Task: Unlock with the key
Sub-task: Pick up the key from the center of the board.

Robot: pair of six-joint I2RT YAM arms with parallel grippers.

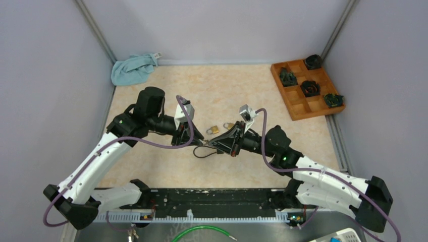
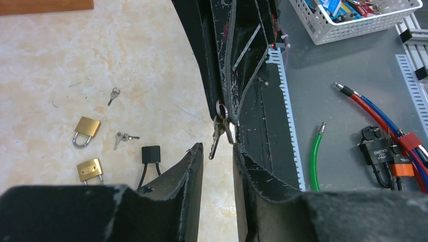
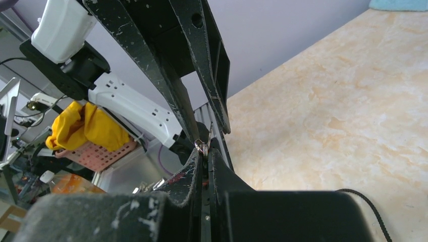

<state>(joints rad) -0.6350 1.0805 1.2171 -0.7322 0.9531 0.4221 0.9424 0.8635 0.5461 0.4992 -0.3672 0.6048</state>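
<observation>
Gripping key ring (image 2: 222, 108) in closed right hand (image 3: 204, 149); holding left hand (image 2: 218, 150) parted around key (image 2: 214, 141) dangling under key ring; padlocks (image 2: 87, 130) nearby.

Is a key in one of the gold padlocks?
No, both gold padlocks lie keyless on the table; a key bunch hangs from the right fingers.

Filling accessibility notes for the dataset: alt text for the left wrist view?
The right pincer, shut on a key ring, dangles its keys at the mouth of the open left pincer. Two brass padlocks and loose keys lie on the beige tabletop at the picture's left.
</observation>
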